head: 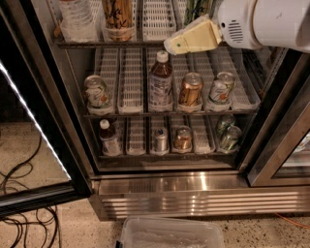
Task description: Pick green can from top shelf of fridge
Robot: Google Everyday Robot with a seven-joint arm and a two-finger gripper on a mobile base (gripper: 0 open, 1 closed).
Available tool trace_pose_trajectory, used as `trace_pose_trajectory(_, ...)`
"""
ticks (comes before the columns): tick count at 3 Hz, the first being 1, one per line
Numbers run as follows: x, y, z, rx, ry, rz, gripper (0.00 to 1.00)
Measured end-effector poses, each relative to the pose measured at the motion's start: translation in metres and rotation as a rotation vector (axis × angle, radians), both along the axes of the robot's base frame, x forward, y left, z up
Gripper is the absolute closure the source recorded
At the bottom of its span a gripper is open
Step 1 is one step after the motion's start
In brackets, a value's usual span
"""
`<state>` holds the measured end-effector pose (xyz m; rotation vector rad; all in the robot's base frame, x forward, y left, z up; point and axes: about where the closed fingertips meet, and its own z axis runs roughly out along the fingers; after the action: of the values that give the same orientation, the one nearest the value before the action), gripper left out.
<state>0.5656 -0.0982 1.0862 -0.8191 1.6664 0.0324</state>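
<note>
The fridge (193, 196) stands open with its wire racks in view. The green can (195, 7) stands on the top shelf (97, 43) right of centre; only its lower part shows at the frame's top edge. My gripper (173, 46), cream-coloured on a white arm, reaches in from the upper right. It hangs in front of the top shelf's front edge, just below and in front of the green can, and covers the can's base.
On the top shelf a tan-gold can (118, 17) and a clear water bottle (77, 19) stand left of an empty white lane tray (156, 19). Lower racks hold cans and bottles. The open door (29, 145) is at left, cables (19, 213) on the floor, a plastic bin (169, 235) below.
</note>
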Motion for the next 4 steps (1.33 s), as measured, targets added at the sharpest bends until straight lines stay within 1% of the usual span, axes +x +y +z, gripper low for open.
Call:
trace_pose_trajectory(1, 0.005, 0.006, 0.001, 0.047, -0.034, -0.032, 0.0)
trace_pose_trajectory(2, 0.004, 0.008, 0.0, 0.05, -0.034, -0.032, 0.0)
trace_pose_trajectory(3, 0.007, 0.012, -0.013, 0.098, -0.023, -0.059, 0.0)
trace_pose_trajectory(4, 0.014, 0.01, -0.023, 0.152, -0.046, -0.104, 0.0)
